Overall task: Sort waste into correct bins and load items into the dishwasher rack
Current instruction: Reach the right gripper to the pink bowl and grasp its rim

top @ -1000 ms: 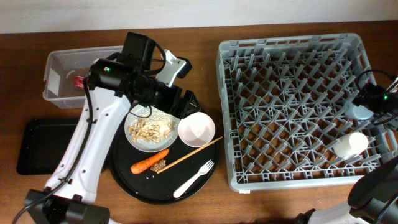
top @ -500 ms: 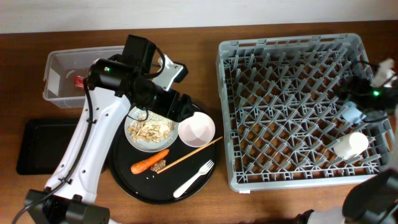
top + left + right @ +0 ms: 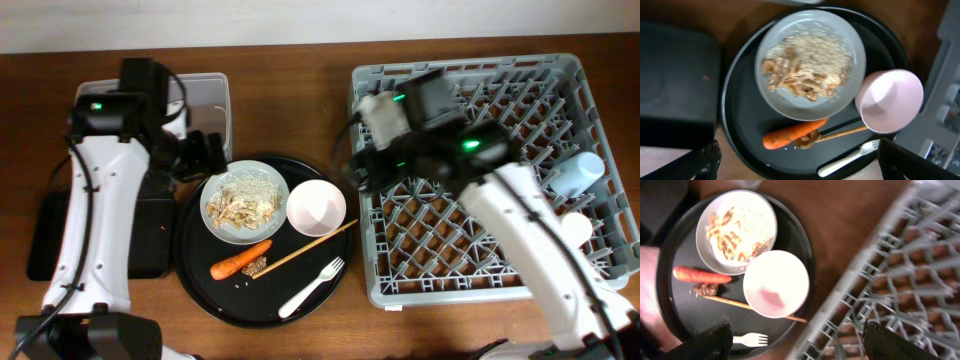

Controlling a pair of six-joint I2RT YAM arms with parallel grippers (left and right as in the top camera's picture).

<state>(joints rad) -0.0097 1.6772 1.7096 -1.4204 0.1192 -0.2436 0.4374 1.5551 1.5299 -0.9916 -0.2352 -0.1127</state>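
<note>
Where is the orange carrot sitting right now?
In the overhead view the carrot lies on the round black tray left of the dishwasher rack, just below the plate and beside the wooden stick.

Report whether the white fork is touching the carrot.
Apart. The left wrist view shows the fork lying below and to the right of the carrot, with a strip of bare round black tray between them.
</note>
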